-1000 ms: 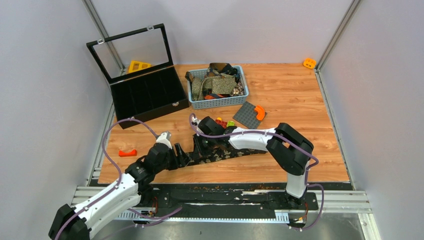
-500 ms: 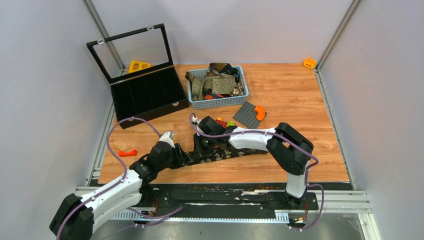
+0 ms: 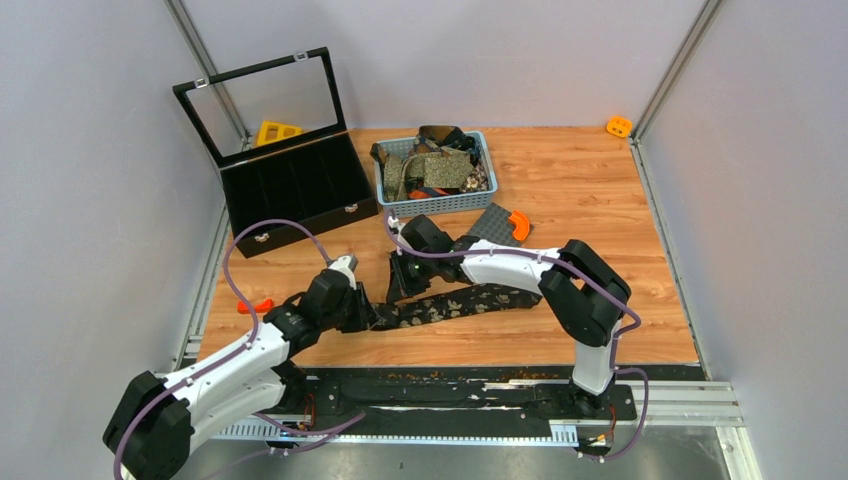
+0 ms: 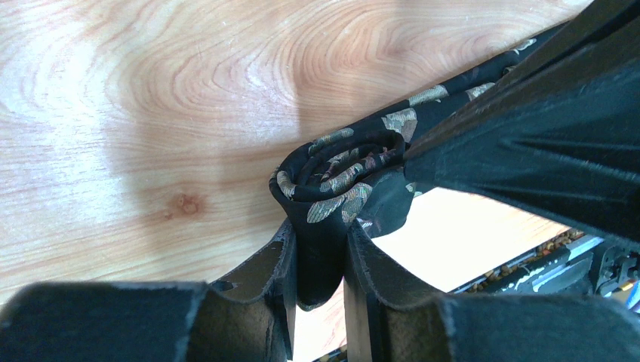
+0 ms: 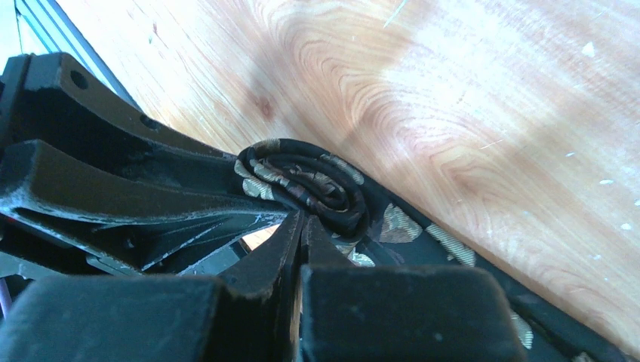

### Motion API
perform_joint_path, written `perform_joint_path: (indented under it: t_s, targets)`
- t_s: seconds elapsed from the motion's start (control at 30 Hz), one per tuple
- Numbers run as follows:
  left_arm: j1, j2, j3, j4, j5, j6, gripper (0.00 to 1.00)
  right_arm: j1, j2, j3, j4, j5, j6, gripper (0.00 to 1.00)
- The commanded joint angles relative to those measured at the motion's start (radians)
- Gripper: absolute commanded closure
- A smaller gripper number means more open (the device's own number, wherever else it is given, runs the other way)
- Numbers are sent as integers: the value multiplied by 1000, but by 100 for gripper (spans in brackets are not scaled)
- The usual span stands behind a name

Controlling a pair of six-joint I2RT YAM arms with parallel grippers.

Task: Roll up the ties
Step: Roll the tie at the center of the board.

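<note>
One tie (image 3: 470, 300) | left end effector (image 4: 318, 260) (wider before) now pinches roll

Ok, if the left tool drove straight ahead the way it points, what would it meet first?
The black tie's rolled end, already pinched in the left tool; past it, apparently only bare table, though depth is unclear.

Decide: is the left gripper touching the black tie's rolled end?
Touching. The left wrist view shows the left gripper pinching the rolled end between its fingers.
</note>
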Motion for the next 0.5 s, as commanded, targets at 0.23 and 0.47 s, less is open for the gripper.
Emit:
perform_joint_path:
  t_s: [0.23, 0.47]
  targets:
    - [6, 59, 181, -268, -82, 68, 79, 1, 4, -46, 75, -28, 14, 100]
    - [-2, 160, 282, -393, -197, 93, 81, -28, -74, -41, 1, 59, -28, 100]
